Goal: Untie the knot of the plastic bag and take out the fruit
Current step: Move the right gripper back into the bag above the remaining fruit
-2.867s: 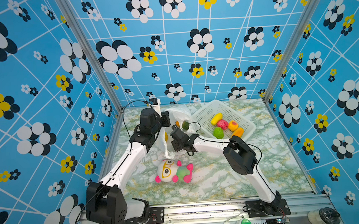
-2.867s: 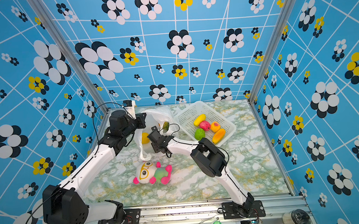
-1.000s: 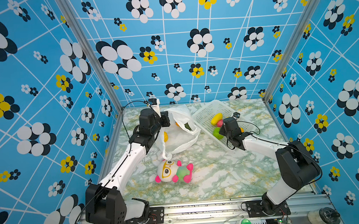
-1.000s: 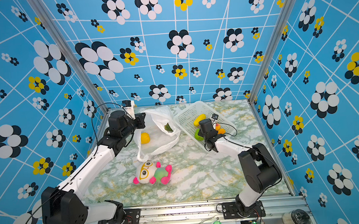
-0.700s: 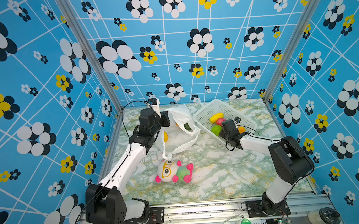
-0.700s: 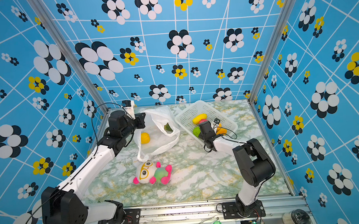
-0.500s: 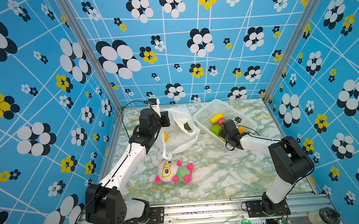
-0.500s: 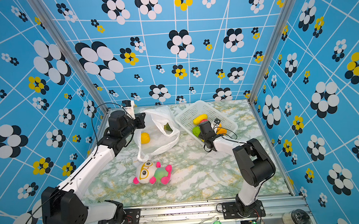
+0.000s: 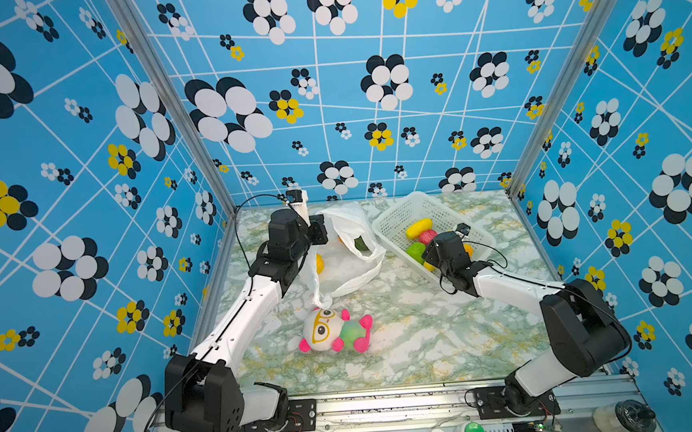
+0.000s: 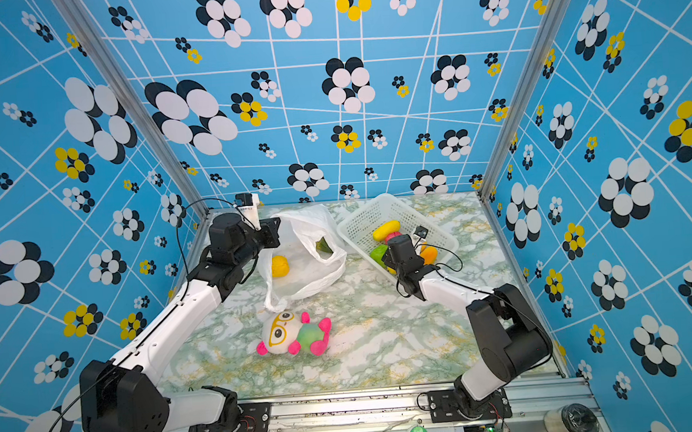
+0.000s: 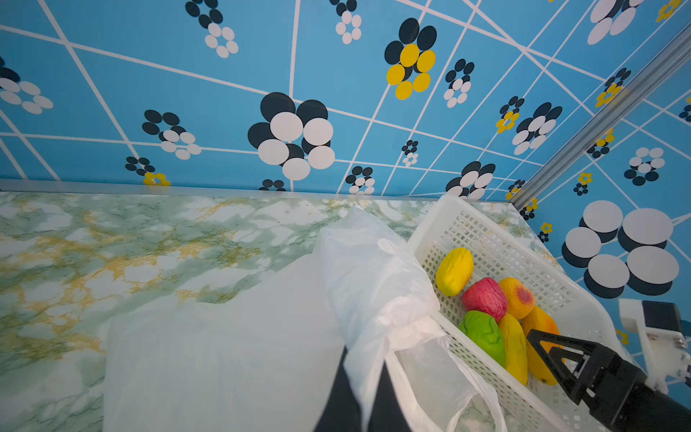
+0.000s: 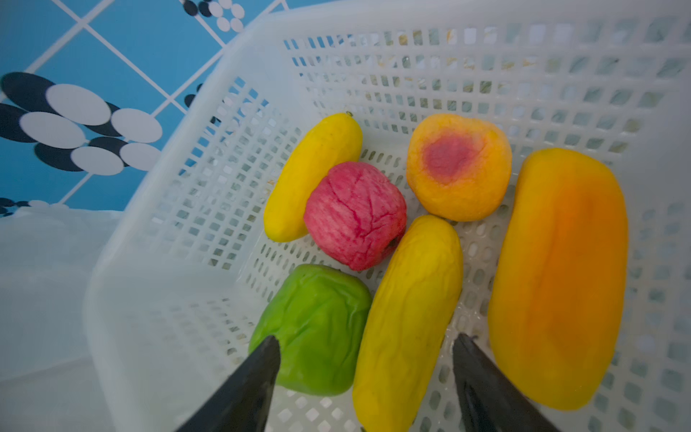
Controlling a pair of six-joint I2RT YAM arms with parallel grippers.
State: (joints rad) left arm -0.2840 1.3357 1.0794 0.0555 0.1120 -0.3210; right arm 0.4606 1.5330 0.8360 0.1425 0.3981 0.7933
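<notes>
The plastic bag (image 9: 348,267) (image 10: 306,274) (image 11: 232,355) lies open-mouthed at the back left, and no knot shows on it. My left gripper (image 9: 323,232) (image 10: 274,232) (image 11: 364,374) is shut on a fold of its rim and holds it up. An orange-yellow fruit (image 9: 319,264) (image 10: 280,266) and a dark green one (image 9: 361,244) (image 10: 323,245) lie inside. My right gripper (image 9: 428,257) (image 10: 387,260) (image 12: 368,338) stands open over the white basket (image 9: 394,213) (image 12: 112,299). A long yellow fruit (image 12: 407,318) lies free between its fingers, beside green (image 12: 314,329), pink-red (image 12: 355,215) and orange (image 12: 561,276) fruit.
A white, green and pink plush doll (image 9: 333,332) (image 10: 292,333) lies on the marble table in front of the bag. The basket (image 10: 361,220) (image 11: 460,209) stands slanted at the back right, touching the bag's side. Blue flowered walls close in three sides.
My right gripper carried a fruit from the bag to the basket, and within the last second its jaws opened and let go of the long yellow fruit. The left arm has held still.
</notes>
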